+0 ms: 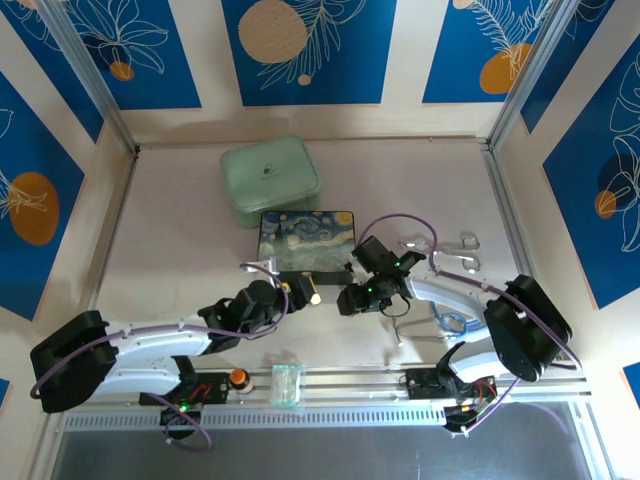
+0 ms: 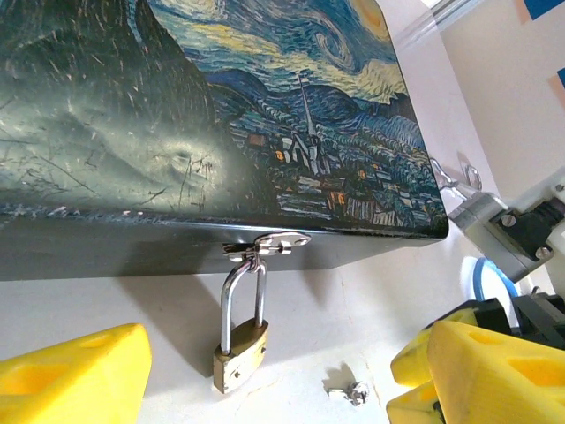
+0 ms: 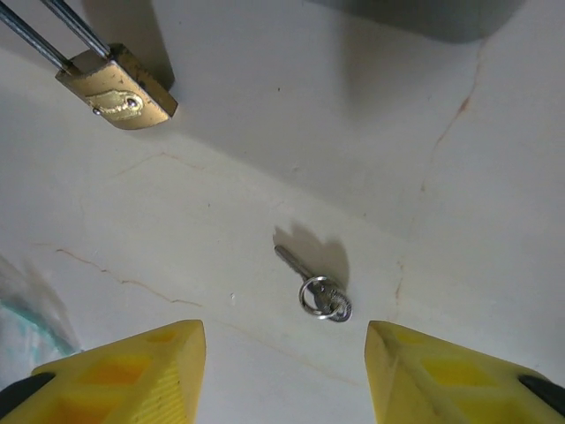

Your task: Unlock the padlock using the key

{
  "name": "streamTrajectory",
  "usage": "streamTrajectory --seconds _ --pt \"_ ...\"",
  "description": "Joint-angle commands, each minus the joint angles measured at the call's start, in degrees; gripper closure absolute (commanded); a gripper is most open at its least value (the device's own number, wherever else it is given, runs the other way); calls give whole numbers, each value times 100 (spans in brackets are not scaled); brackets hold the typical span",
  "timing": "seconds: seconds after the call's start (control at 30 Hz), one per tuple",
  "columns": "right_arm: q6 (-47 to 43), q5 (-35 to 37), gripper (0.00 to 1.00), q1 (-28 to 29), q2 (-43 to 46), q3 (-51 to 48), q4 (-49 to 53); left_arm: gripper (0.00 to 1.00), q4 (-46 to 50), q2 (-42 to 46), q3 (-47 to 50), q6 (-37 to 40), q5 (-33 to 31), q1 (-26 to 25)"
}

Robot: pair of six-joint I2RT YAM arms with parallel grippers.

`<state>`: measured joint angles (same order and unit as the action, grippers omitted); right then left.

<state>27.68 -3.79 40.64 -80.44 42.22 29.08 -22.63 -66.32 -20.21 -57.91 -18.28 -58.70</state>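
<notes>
Padlock [image 2: 238, 353] hangs from the latch [image 2: 269, 245] of the closed Starry Night painted box [image 2: 221, 115]. I see the key [image 3: 313, 283] lying flat on the tabletop [image 3: 441, 177] near the padlock, between the spread, empty fingers of my right hand [image 3: 282, 371]. My left hand [image 2: 274, 380] gapes wide around the padlock, gripping nothing. Behind the box, a mint case [image 1: 270, 180] sits closed, its mark too small to read.
</notes>
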Motion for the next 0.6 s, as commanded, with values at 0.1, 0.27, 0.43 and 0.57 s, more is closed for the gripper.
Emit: streamTrajectory --seconds 0.1,0.27,0.43,0.57 --pt "-386 242 53 281 -534 347 303 19 128 62 -7 124 4 -52" --pt "-108 397 56 374 -648 289 350 19 163 85 8 114 -61 -54" --pt "199 503 57 439 -499 38 222 19 95 3 9 95 -51 -54" --pt "383 499 57 487 -510 -88 15 19 -16 -130 -18 90 3 -54"
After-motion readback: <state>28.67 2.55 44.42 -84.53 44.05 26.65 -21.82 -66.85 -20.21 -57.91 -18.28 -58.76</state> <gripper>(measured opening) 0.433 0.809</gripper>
